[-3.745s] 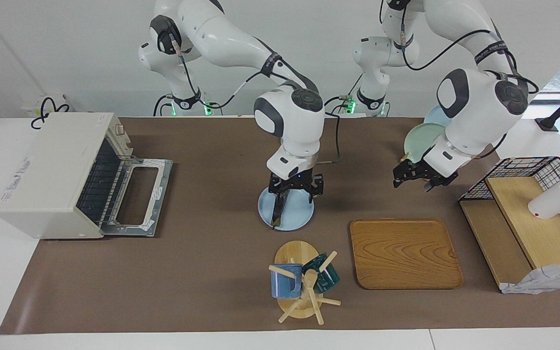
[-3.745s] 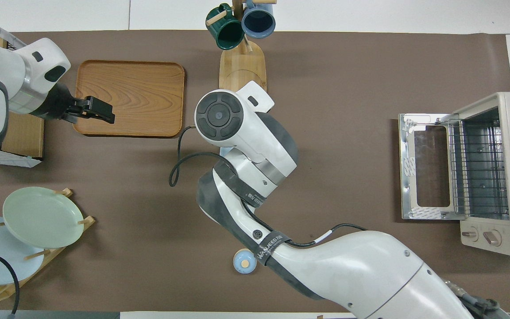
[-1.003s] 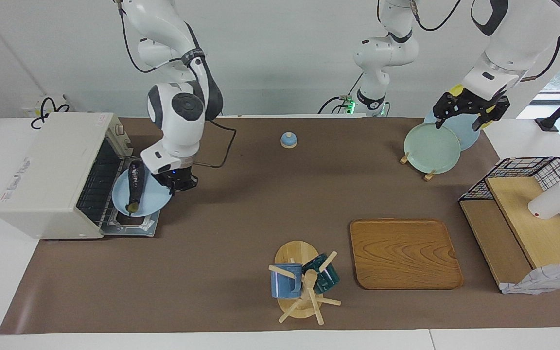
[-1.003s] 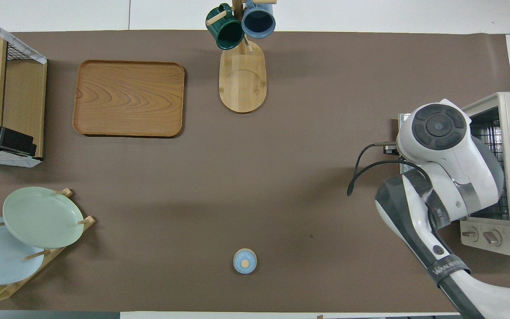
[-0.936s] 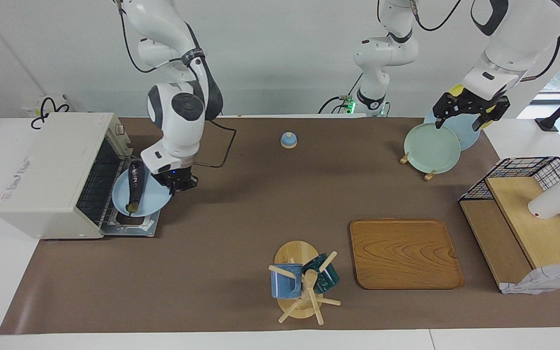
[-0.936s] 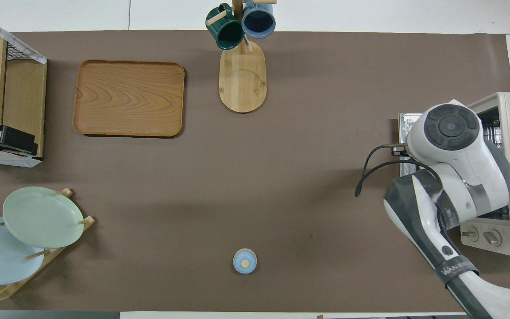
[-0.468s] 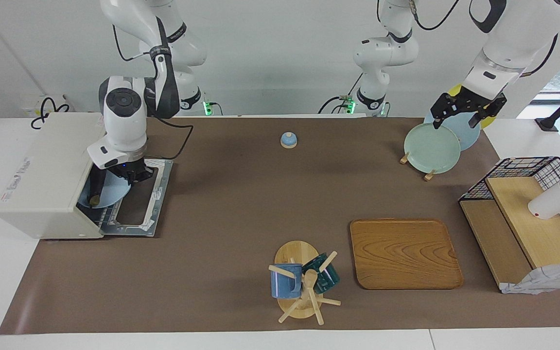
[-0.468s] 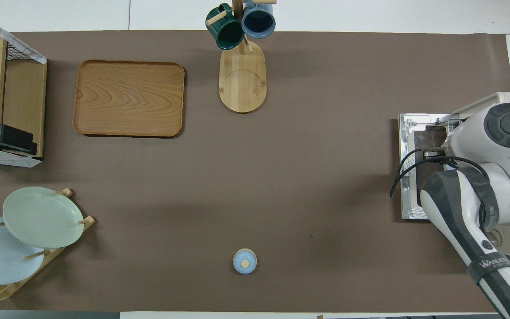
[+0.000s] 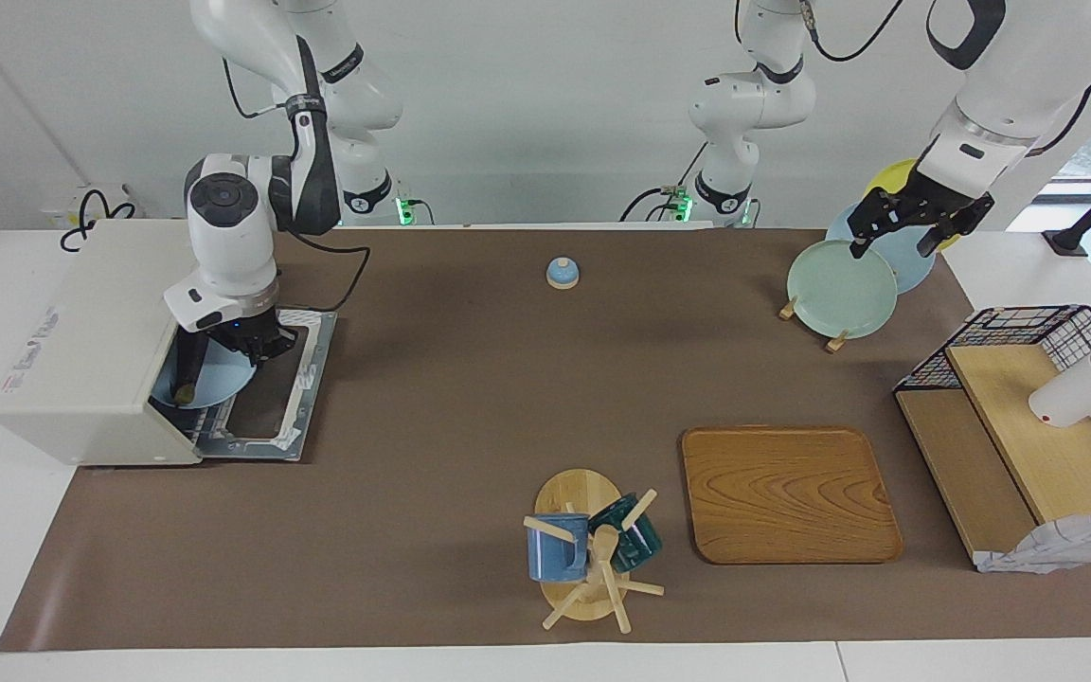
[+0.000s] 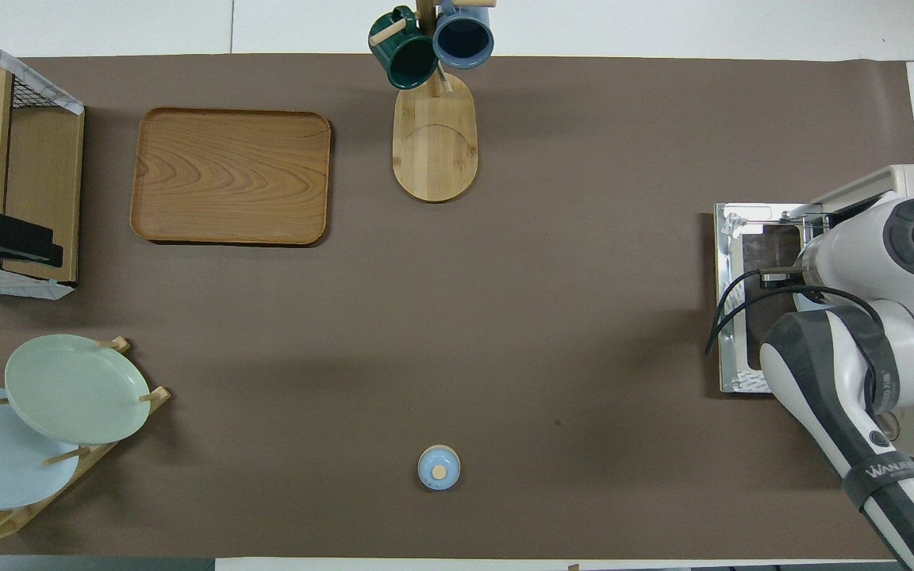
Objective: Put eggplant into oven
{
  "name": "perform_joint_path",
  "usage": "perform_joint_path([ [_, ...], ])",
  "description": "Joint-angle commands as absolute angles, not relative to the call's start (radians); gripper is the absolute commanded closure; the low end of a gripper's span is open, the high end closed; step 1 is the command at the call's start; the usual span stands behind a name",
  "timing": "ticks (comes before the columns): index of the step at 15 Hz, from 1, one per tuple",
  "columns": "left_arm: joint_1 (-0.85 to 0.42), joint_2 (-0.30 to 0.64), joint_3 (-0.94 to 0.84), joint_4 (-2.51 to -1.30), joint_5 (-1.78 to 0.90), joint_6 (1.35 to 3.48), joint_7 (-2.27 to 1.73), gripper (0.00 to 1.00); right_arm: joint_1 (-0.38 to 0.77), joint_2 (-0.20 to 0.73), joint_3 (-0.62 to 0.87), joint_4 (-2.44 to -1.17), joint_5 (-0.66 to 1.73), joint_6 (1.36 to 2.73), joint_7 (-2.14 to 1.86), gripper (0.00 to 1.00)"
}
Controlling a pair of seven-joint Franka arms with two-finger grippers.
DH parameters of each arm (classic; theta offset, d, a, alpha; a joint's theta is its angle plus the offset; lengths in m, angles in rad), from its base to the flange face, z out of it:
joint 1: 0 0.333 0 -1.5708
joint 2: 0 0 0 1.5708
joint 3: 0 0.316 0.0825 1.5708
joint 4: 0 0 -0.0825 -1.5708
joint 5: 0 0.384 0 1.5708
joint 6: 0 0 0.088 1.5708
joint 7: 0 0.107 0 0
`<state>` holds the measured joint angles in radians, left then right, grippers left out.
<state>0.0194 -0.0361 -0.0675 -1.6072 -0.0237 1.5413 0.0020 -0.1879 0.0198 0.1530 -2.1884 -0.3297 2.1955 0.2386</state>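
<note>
At the oven (image 9: 81, 332) mouth, right hand (image 9: 257, 349) closed on a pale blue plate's (image 9: 214, 381) rim, eggplant (image 9: 187, 365) lying on the plate just inside the open door (image 9: 304, 379), left hand (image 9: 915, 225) open near the wooden shelf box.

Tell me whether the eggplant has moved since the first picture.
Yes. The eggplant, riding a blue plate, went from mid-table toward the right arm's end, into the oven mouth.

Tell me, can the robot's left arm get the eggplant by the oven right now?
Probably not. The left gripper hangs near the wooden shelf box at its own end of the table. The eggplant lies on a blue plate in the oven's mouth, and the right gripper is at that plate.
</note>
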Motion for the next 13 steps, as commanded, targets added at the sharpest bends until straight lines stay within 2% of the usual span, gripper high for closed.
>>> perform_joint_path([
  [1,0.008,-0.040,-0.066,-1.608,-0.012,1.557,0.006,0.00,-0.210,-0.002,0.167,-2.215,-0.299,2.218,0.199,0.64],
  [3,0.003,-0.038,-0.066,-1.606,-0.009,1.552,0.006,0.00,-0.204,-0.002,0.169,-2.204,-0.298,2.201,0.195,0.56],
  [4,0.003,-0.040,-0.066,-1.608,-0.009,1.551,0.005,0.00,-0.199,-0.006,0.169,-2.192,-0.298,2.175,0.193,0.49],
  [5,0.003,-0.040,-0.064,-1.608,-0.009,1.554,0.005,0.00,-0.193,-0.009,0.172,-2.156,-0.288,2.121,0.193,0.47],
  [7,0.003,-0.040,-0.066,-1.608,-0.008,1.555,0.005,0.00,-0.154,0.005,0.169,-2.044,-0.185,2.024,0.186,0.47],
  [8,0.003,-0.038,-0.064,-1.608,-0.008,1.554,0.005,0.00,-0.149,0.021,0.170,-2.022,-0.146,2.031,0.189,0.48],
  [11,0.003,-0.040,-0.067,-1.608,0.028,1.555,0.006,0.00,-0.091,0.058,0.170,-2.046,-0.109,2.173,0.212,0.89],
  [12,0.005,-0.041,-0.067,-1.609,0.026,1.557,0.006,0.00,-0.057,0.089,0.169,-2.049,-0.109,2.201,0.265,0.95],
  [13,0.005,-0.043,-0.069,-1.611,0.026,1.557,0.006,0.00,-0.037,0.103,0.169,-2.068,-0.120,2.244,0.343,0.98],
])
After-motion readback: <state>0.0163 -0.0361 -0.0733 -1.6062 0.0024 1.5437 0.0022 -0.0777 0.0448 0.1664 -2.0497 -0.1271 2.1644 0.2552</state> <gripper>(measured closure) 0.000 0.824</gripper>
